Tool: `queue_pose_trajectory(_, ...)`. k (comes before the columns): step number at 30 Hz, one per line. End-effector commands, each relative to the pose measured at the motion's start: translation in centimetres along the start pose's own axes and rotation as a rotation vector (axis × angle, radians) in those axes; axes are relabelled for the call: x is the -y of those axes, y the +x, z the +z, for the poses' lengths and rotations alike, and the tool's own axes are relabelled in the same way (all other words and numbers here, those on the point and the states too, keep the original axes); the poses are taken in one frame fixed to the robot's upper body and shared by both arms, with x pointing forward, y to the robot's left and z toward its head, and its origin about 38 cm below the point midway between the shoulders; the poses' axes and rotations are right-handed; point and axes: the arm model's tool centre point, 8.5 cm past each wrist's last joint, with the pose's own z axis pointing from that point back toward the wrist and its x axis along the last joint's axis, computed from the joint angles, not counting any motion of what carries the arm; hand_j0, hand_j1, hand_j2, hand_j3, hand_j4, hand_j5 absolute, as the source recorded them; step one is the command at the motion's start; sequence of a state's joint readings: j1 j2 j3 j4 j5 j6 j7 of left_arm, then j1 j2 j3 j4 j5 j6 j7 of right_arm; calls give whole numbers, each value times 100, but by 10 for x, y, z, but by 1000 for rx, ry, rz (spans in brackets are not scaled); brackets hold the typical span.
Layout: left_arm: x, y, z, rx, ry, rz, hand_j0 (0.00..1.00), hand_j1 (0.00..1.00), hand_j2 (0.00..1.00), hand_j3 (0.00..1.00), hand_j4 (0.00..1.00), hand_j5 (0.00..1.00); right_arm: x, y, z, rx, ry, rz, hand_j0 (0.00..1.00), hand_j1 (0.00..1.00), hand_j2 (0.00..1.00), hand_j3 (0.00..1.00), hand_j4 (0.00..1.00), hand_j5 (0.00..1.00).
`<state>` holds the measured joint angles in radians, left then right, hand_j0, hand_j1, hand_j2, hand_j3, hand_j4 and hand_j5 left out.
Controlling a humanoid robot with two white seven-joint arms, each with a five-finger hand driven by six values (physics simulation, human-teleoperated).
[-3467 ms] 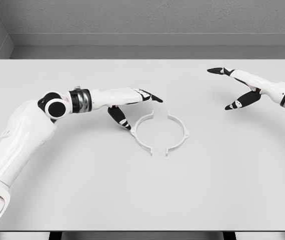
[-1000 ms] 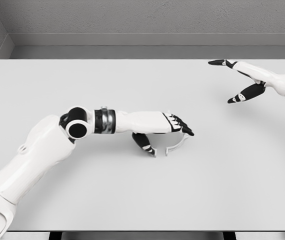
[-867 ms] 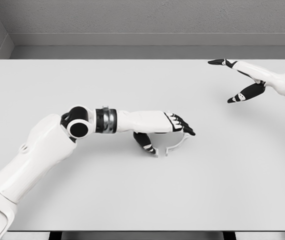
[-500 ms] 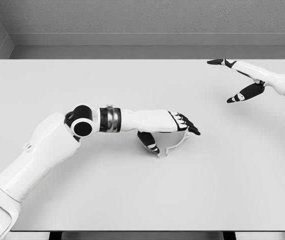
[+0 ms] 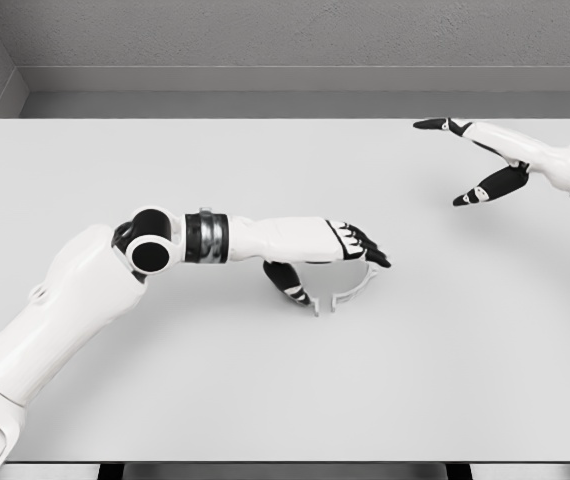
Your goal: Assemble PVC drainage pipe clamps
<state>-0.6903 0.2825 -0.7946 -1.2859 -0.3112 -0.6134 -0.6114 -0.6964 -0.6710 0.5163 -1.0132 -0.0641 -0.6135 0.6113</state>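
Two white half-ring clamp pieces lie at the table's middle. The right clamp half [image 5: 357, 288] shows as a thin arc. Of the left clamp half [image 5: 314, 306] only the near end shows, close to the right half's near end; the rest is hidden under my left hand [image 5: 333, 268]. That hand lies flat over the clamp, fingers [image 5: 370, 252] stretched to the right, thumb [image 5: 288, 281] pointing down beside the left half. Whether it touches the pieces is unclear. My right hand [image 5: 457, 160] hovers open at the upper right, far from the clamp.
The white table [image 5: 285, 400] has its far edge against a grey wall and its near edge along the bottom of the view. My left forearm [image 5: 205, 238] stretches across the table's left middle.
Since 3.5 s ago my left hand moved right over the clamp and the left half slid toward the right half. In the last half second the hand drew back slightly left. The right hand barely moved.
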Motion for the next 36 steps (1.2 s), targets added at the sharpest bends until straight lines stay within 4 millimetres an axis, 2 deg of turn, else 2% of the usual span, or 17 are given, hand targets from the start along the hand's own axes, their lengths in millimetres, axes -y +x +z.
queue_pose_trajectory(1,5,-5,0,-12,-3,24,100,100,100,100,100,100,1,0,0,1,-6,-6,100,100,100,100,100,100)
queue_pose_trajectory(11,12,-7,-4,-23,-25,20,100,100,100,100,100,100,1,3,0,9,-4,-1,100,100,100,100,100,100)
queue_pose_trajectory(31,12,-1,-17,-8,-38,-1,100,100,100,100,100,100,2,3,0,9,-7,-2,100,100,100,100,100,100)
queue_pose_trajectory(33,10,-1,-17,-9,-39,-5,100,100,100,100,100,100,8,0,9,-8,-11,9,100,100,100,100,100,100)
queue_pose_trajectory(36,7,1,-19,-4,-36,-11,100,100,100,100,100,100,8,2,8,-2,-11,12,100,100,100,100,100,100)
